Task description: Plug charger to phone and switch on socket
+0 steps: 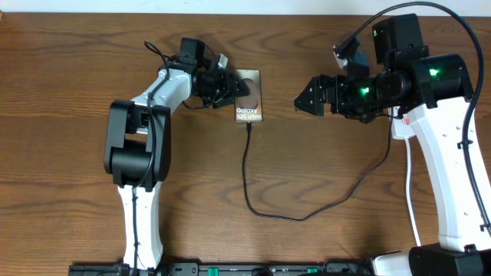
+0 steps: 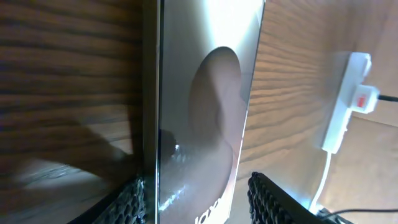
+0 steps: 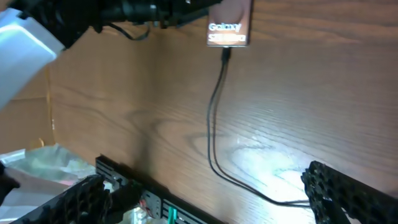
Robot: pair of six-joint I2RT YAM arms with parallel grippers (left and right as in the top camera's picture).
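Observation:
The phone (image 1: 249,100) lies flat on the wooden table, lettering up; it also shows in the left wrist view (image 2: 199,93) and the right wrist view (image 3: 230,25). The charger's black cable (image 1: 245,176) runs from its connector tip (image 1: 248,125) at the phone's near edge, loops down and right, and goes under the right arm. The tip looks seated in the phone (image 3: 225,53). My left gripper (image 1: 228,87) is open and straddles the phone (image 2: 202,202); one finger is at its edge, the other apart. My right gripper (image 1: 301,100) is open, empty and raised (image 3: 211,199). The socket (image 2: 344,106) lies to the right of the phone, partly hidden overhead by the right arm.
A white plug with a red mark (image 2: 364,98) sits in the strip, and the strip's white cord (image 2: 323,180) trails toward the camera. A black rail (image 1: 245,270) runs along the table's front edge. The left arm's base (image 1: 107,274) stands left of the cable.

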